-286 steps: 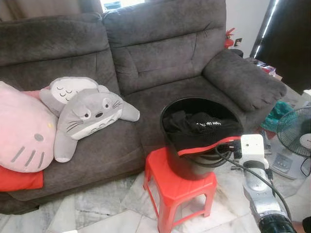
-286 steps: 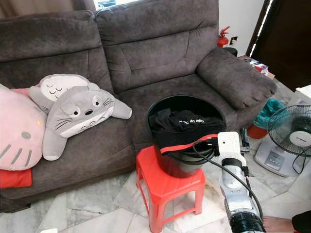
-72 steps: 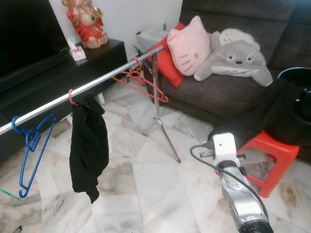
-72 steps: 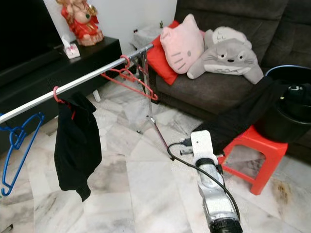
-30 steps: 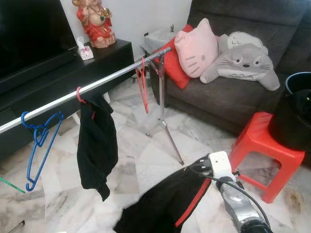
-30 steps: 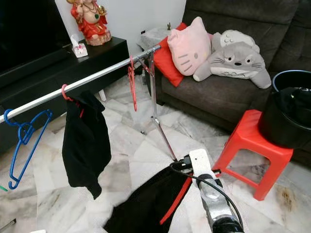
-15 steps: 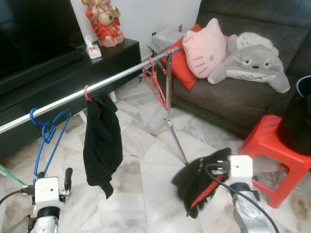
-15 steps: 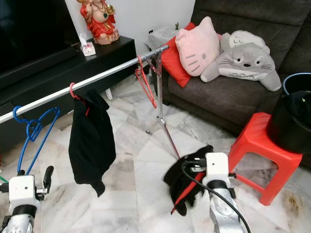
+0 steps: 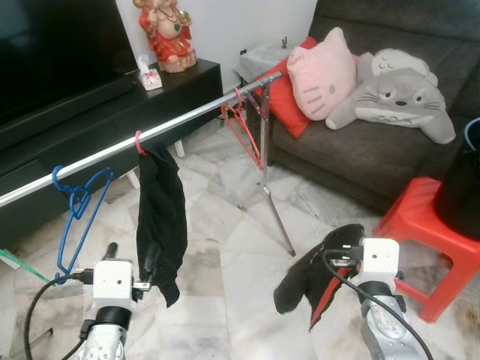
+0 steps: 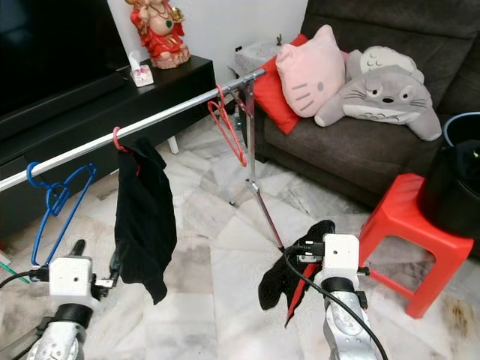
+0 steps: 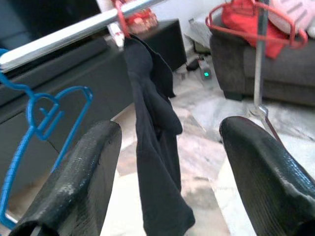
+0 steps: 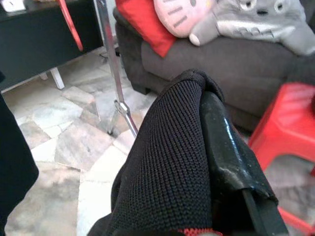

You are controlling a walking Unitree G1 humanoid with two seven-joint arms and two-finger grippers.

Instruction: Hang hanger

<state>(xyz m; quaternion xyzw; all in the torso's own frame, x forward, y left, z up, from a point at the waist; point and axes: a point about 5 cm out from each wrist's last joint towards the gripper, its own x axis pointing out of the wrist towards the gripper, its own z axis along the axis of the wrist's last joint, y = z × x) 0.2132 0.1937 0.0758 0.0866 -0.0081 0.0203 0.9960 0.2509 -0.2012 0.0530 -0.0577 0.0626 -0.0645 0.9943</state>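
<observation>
Empty red hanger (image 9: 244, 131), judged light, stiff and best taken low on its frame, is hung on the rail (image 9: 187, 116); limp black garment (image 9: 319, 274) is pinched by right gripper (image 12: 209, 147); left gripper (image 11: 167, 162) is spread.

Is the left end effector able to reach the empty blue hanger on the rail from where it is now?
Probably yes. The left end effector is open and raised below the rail, with the blue hanger hanging free just beside it. The hung black garment is close on the other side but does not block it.
</observation>
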